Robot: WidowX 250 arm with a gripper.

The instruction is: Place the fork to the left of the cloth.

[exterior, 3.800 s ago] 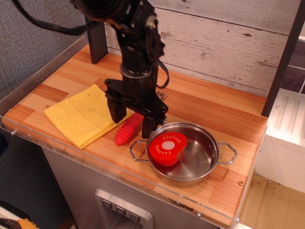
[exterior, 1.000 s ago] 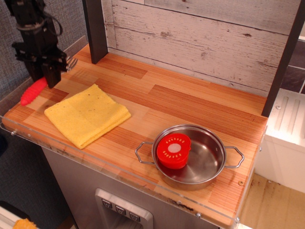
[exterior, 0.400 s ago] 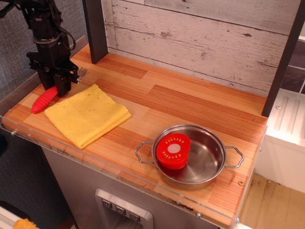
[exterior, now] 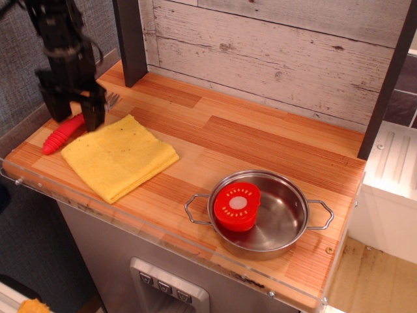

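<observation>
Nearest the front edge of the striped wooden worktop, toward the right, sat a round steel pan with two wire loop handles, and a red toy tomato half with a pale centre lay tilted against the pan's left inner wall. Further left and slightly back, the folded square yellow cloth of soft speckled fabric lay flat, one corner pointing at the front edge. Just beyond the cloth's left corner, the small fork with a thick ribbed red handle and silver metal head rested on the worktop, handle angled toward the front-left edge and tines pointing back-right, close beside the cloth. Directly over the fork's middle hung the black end effector, its two fingers spread apart on either side of the fork, released rather than clamped. Behind everything rose a whitewashed plank wall and a dark upright post.
</observation>
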